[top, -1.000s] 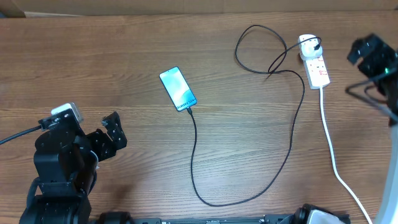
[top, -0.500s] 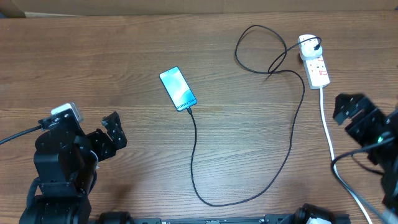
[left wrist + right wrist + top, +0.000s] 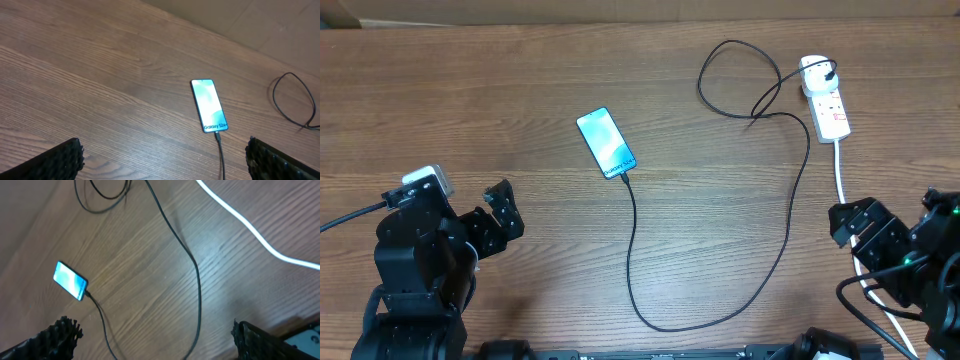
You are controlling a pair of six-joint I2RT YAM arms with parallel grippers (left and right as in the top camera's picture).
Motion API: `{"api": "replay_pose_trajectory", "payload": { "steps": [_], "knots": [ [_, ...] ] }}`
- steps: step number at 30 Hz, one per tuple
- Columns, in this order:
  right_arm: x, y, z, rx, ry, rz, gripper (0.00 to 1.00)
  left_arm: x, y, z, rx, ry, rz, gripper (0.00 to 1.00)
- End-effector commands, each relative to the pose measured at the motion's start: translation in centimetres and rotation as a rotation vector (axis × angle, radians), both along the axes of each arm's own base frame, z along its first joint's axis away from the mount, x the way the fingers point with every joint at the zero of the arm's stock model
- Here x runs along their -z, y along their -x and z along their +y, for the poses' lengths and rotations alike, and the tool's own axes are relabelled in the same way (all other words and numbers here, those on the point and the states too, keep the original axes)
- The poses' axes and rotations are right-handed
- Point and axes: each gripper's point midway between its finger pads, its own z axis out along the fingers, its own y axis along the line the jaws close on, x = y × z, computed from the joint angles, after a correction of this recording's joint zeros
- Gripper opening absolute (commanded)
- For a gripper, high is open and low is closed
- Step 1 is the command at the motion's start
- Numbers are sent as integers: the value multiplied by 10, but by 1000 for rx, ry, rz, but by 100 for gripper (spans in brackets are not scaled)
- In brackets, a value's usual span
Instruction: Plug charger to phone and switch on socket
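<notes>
The phone [image 3: 606, 142] lies screen-up on the wooden table, its teal screen lit; it also shows in the left wrist view [image 3: 209, 112] and the right wrist view [image 3: 70, 280]. The black charger cable [image 3: 632, 250] is plugged into the phone's lower end, loops across the table and ends at a white plug [image 3: 814, 72] in the socket [image 3: 828, 108] at the far right. My left gripper [image 3: 503, 222] is open and empty at the near left. My right gripper [image 3: 860, 228] is open and empty at the near right, below the socket, over its white cord.
The socket's thick white cord [image 3: 845, 200] runs down toward the near right edge, passing under my right arm; it also shows in the right wrist view [image 3: 240, 220]. The cable's loop [image 3: 735, 80] lies left of the socket.
My right arm has pulled back from beside the socket toward the near right edge of the table. The left arm, phone and cable have not moved.
</notes>
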Motion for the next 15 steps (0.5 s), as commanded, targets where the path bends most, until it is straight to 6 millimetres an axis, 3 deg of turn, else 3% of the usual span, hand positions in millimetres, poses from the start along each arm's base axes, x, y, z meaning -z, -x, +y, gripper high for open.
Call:
{"api": "replay_pose_trajectory", "payload": {
  "steps": [1,15],
  "knots": [
    [0,0,2,-8,-3,-3,100,1,0,2,-13,-4,2,99],
    [1,0,-2,1,13,-2,100,1,0,2,-13,-4,2,100]
  ]
}}
